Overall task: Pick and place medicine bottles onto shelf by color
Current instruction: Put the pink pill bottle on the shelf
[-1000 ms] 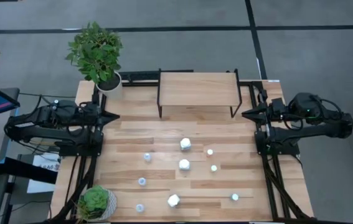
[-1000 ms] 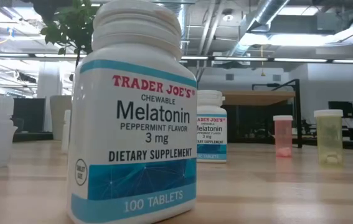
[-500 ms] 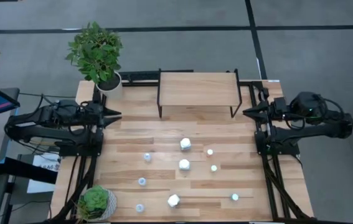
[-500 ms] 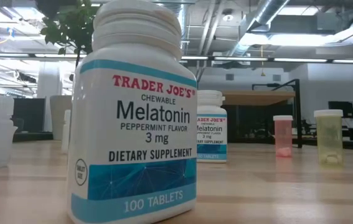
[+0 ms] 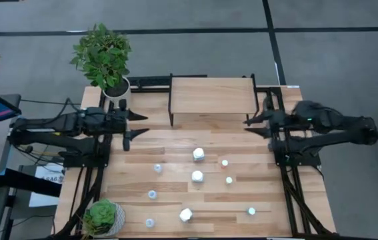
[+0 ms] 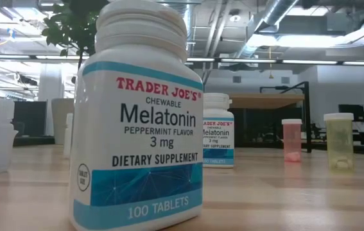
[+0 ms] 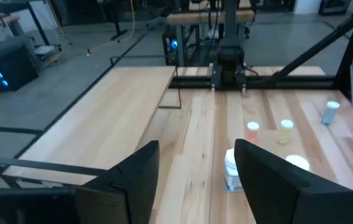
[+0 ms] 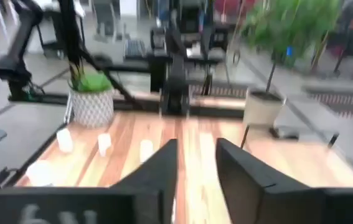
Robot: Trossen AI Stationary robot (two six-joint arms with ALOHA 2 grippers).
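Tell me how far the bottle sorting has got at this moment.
Nothing is done yet: the shelf holds no bottles. In hand: the left end effector and right end effector reach over the table, both open and holding nothing. Left: all the medicine bottles, including a white one, a red one and a bluish one.

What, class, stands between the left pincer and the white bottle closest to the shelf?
Nothing visible. The left pincer, open and empty, faces bare tabletop up to that white bottle. From it to the shelf the way is bare too.
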